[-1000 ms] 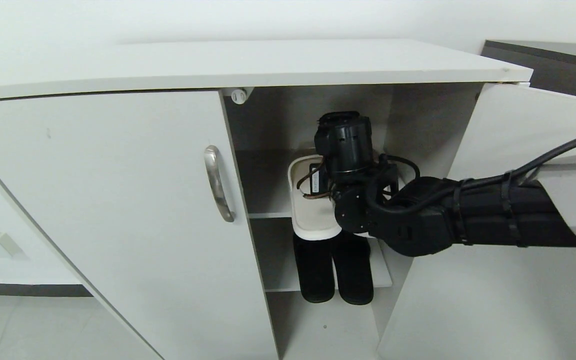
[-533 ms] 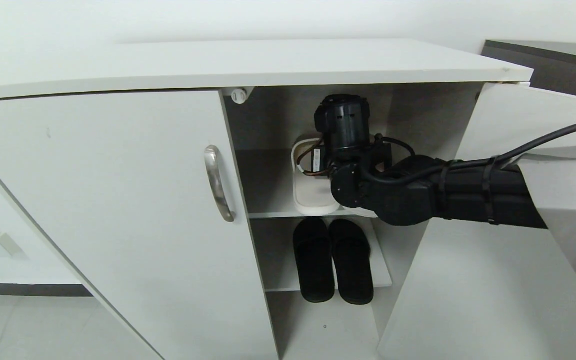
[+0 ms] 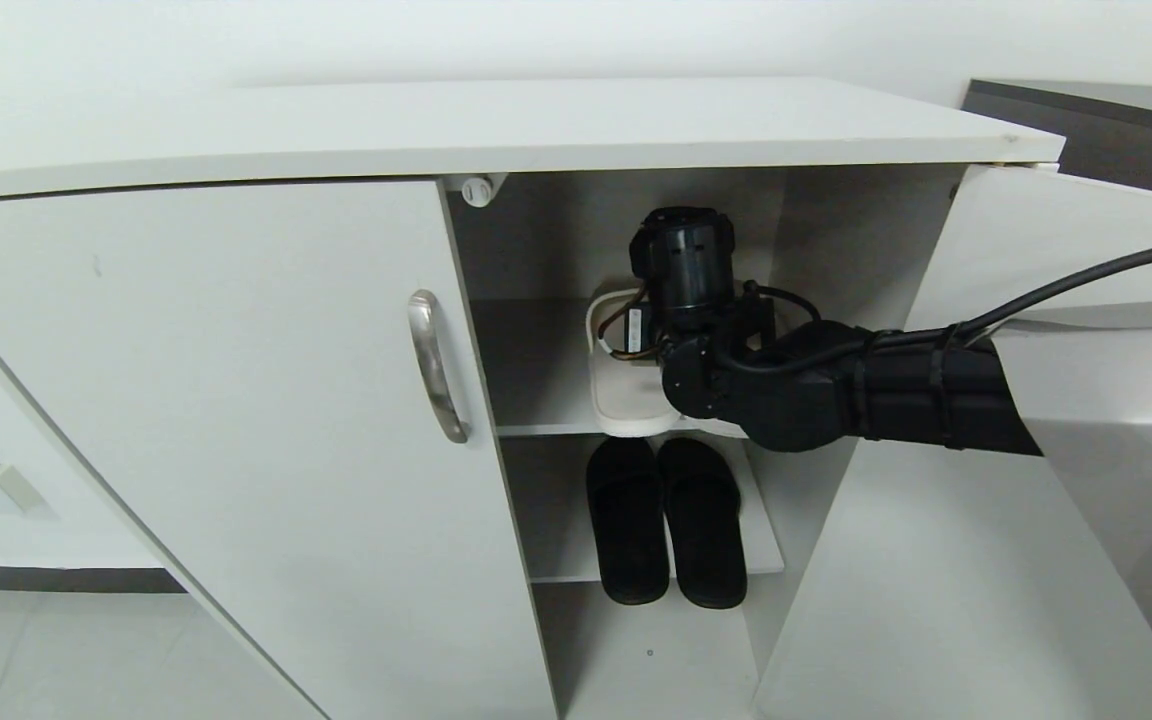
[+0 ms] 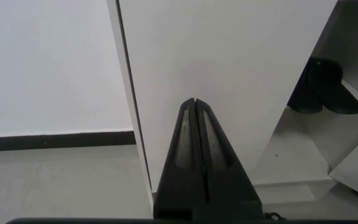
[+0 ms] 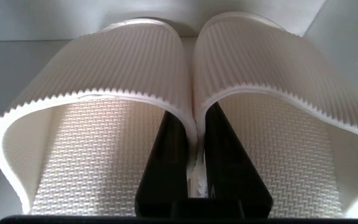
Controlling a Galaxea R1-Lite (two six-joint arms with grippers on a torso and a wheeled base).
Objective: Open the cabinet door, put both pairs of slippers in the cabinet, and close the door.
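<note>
Soft, even light fell from above and in front, leaving the cabinet top and the closed left door bright without glare. The cabinet interior lay in shade (deepest just under the top), and the black slippers lost detail there. The top's front edge bowed towards the head view's sides. The white slippers were well lit.

Your cabinet stands with its right door swung open. The white slippers, ribbed straps side by side, sit on the upper shelf, their inner edges pinched by your right end effector. The black slippers lie paired on the shelf below, overhanging its front edge.
</note>
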